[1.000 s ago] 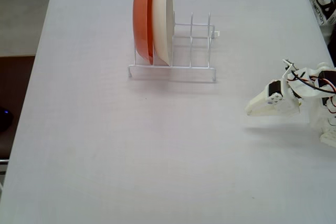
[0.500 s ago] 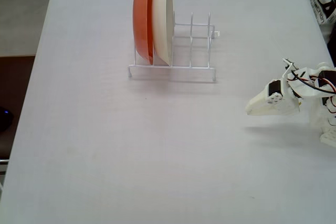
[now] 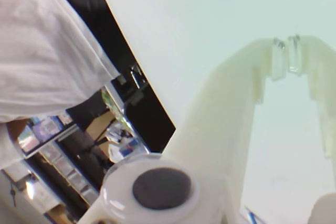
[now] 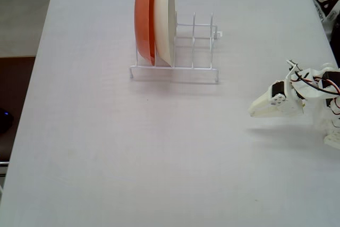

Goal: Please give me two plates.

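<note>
Standing on the white table is a white wire rack, and everything here is told from that rack. In the fixed view two plates stand on edge in the rack's left slots. The orange plate is at the far left end. The cream plate is just to its right, and the two look like they touch. The slots to the right of the cream plate hold nothing.

The yellow plate and the blue plate do not show in either picture, so I cannot tell where they are.

The arm is well to the right of the rack and lower in the picture, at the table's right edge. Its gripper points left, toward the middle of the table. It is well apart from the rack and touches no plate.

In the wrist view the gripper is seen up close over the pale table top. Its two fingers come together at the tips, with only a thin crack between them. It is closed and nothing is held in it. A round motor cap sits at the bottom of that view. White cloth and a dark, messy room show past the table's edge on the left.
</note>
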You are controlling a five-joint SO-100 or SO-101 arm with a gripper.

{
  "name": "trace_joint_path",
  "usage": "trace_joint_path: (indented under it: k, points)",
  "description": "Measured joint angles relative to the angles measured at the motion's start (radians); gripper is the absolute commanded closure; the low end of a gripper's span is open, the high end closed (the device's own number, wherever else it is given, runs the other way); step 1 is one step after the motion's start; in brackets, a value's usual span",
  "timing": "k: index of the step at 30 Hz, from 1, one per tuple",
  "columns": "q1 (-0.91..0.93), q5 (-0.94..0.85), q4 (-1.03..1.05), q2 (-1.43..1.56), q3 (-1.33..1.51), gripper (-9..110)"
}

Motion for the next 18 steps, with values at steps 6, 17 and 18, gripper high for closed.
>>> trace_joint_path:
  k: [6,17,18]
  points:
    - [0.0,0.008,0.0,0.0,0.0,102]
    - [0.0,0.023,0.0,0.0,0.0,102]
    - [0.0,0.023,0.002,0.0,0.0,102]
